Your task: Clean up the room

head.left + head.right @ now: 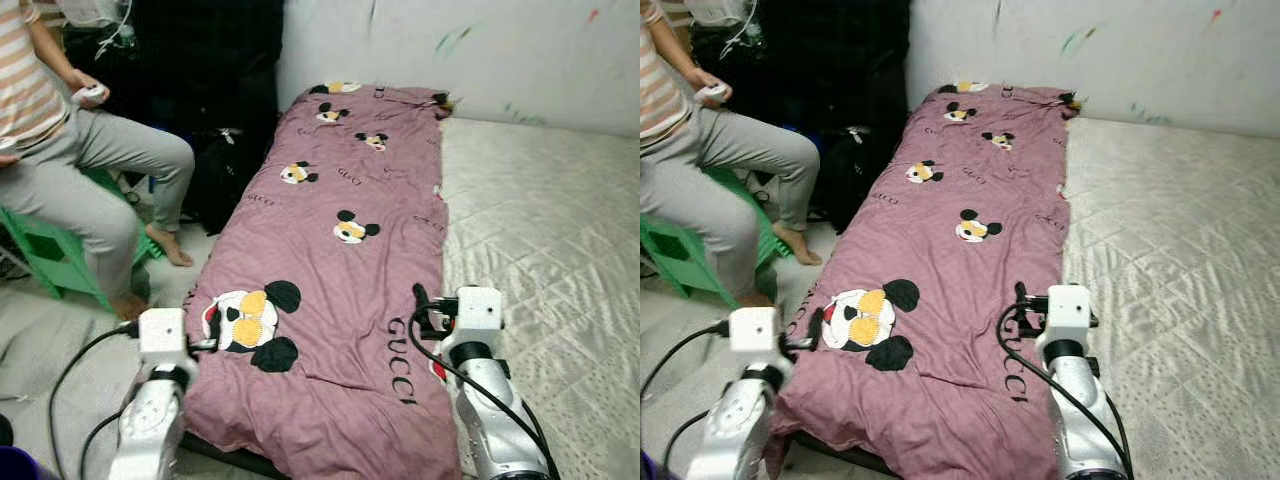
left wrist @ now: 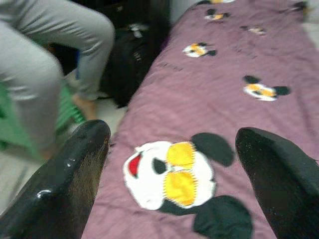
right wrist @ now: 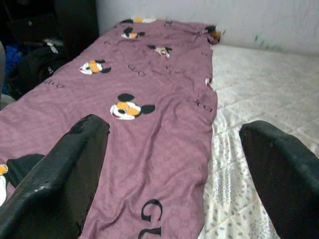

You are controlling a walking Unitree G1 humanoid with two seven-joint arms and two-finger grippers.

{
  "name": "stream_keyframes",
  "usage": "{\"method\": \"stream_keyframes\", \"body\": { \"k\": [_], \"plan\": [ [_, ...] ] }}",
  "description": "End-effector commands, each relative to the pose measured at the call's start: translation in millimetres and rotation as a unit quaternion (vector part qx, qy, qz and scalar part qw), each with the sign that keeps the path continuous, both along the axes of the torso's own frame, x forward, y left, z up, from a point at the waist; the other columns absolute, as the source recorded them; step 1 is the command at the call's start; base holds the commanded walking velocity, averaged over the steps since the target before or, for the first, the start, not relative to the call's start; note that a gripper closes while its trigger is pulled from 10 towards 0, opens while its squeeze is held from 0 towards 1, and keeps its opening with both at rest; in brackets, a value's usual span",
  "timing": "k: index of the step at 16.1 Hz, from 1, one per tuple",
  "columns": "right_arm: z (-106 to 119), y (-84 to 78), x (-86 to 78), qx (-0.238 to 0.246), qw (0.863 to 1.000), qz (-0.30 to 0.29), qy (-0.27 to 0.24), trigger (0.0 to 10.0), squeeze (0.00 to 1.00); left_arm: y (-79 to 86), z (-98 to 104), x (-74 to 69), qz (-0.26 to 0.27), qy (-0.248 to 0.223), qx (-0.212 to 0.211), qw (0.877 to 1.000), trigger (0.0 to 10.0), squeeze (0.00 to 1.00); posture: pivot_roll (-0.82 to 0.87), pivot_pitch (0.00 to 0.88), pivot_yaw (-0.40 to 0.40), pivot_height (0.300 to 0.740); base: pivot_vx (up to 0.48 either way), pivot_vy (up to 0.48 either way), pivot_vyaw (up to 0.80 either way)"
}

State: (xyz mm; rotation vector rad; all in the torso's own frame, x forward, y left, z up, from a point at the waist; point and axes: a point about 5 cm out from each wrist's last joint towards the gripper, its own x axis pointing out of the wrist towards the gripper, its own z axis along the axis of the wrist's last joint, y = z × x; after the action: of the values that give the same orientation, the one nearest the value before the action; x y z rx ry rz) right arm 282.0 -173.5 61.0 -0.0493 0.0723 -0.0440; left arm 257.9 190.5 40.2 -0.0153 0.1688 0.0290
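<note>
A mauve blanket printed with cartoon mouse heads lies spread lengthwise over the left part of a pale quilted mattress. My left gripper hangs open above the blanket's near left corner, over the large mouse print. My right gripper stands open above the blanket's near right edge, where it meets the mattress. Neither gripper holds anything.
A person in grey trousers sits on a green stool at the left, holding a small white controller. Dark bags stand against the wall beside the bed. A white wall backs the mattress.
</note>
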Motion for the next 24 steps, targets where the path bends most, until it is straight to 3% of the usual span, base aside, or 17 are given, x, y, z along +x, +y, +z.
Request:
{"method": "stream_keyframes", "body": {
  "k": [1,2,3,4,18,24],
  "plan": [
    [-3,-4.2,-0.6,0.005,1.0,-0.008,0.006,10.0,0.53,-0.8,0,2.0,0.004,0.002,0.016,1.0,10.0,1.0,-0.06,0.0,0.051,0.74,0.0,0.0,0.0],
    [-5,-7.7,-0.5,0.002,1.0,-0.018,0.013,10.0,0.0,-2.4,0,3.7,0.008,0.006,0.028,1.0,10.0,0.71,-0.06,0.0,0.051,0.74,0.0,0.0,-0.8],
    [-6,-10.9,-0.2,0.006,0.999,-0.029,0.019,10.0,0.0,-4.8,0,4.7,0.003,0.006,0.029,1.0,10.0,0.4,-0.06,0.0,0.049,0.74,0.0,0.0,-0.8],
    [-5,-13.1,2.4,0.002,0.999,-0.034,0.018,10.0,0.0,-7.9,4,7.4,-0.006,-0.006,0.024,1.0,10.0,0.0,-0.07,0.0,0.049,0.74,0.0,0.0,-0.8],
    [6,-28.4,14.5,-0.011,0.998,-0.068,-0.007,10.0,0.0,-27.2,19,26.9,-0.035,-0.04,0.013,0.998,10.0,0.0,-0.1,0.0,0.057,0.74,0.0,0.0,-0.78],
    [6,-26.1,14.3,-0.011,0.998,-0.061,-0.01,10.0,0.0,-28.3,19,27.9,-0.037,-0.043,0.01,0.998,10.0,0.0,-0.1,0.0,0.058,0.74,0.0,0.0,0.0]
  ]
}}
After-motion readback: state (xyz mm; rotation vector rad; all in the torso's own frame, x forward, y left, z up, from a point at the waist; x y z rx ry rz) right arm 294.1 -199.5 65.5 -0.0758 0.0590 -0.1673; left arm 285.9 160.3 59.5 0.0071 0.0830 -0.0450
